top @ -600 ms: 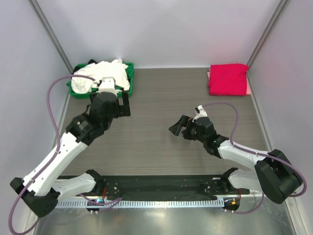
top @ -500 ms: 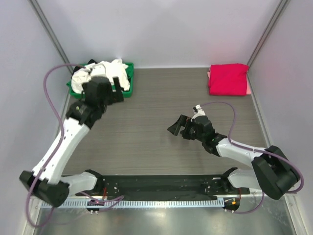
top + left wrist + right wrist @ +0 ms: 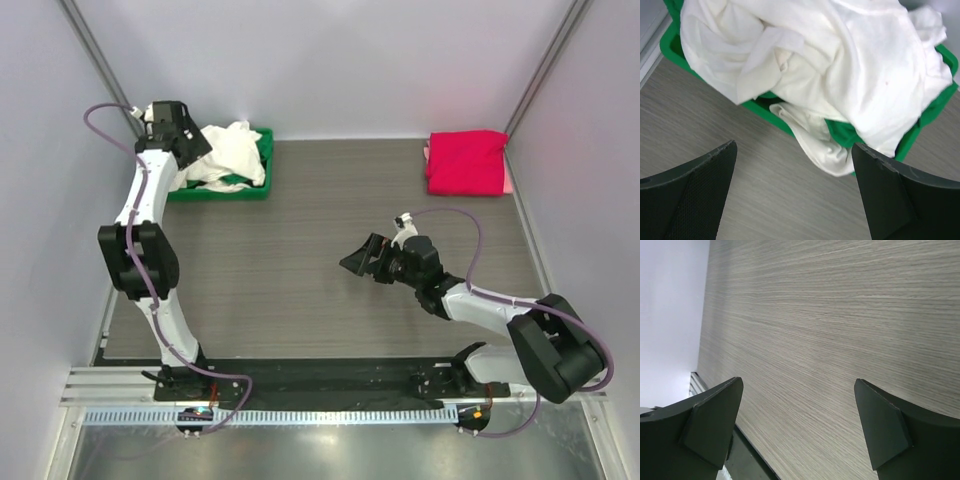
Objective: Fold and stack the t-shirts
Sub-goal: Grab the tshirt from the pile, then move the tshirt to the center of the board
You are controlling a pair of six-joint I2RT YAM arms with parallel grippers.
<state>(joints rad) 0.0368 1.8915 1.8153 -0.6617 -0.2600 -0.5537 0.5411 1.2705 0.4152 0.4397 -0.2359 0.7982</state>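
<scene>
A crumpled white t-shirt (image 3: 232, 150) lies heaped in the green bin (image 3: 222, 190) at the back left. It fills the upper part of the left wrist view (image 3: 840, 75), with a fold hanging over the bin's front wall (image 3: 935, 112). My left gripper (image 3: 195, 145) is open and empty, above the bin's left end; its jaws stand wide apart over the table just before the bin (image 3: 795, 200). A folded pink-red t-shirt (image 3: 466, 160) lies at the back right. My right gripper (image 3: 365, 258) is open and empty, low over the table's middle, with only bare wood between its fingers (image 3: 797, 430).
Grey walls close the left, back and right sides. A black rail (image 3: 330, 378) with the arm bases runs along the near edge. The left wall meets the table beside the bin (image 3: 650, 45).
My left arm has swung from the middle left of the table out to the back left, and its gripper is now over the bin. The right gripper has barely moved.
</scene>
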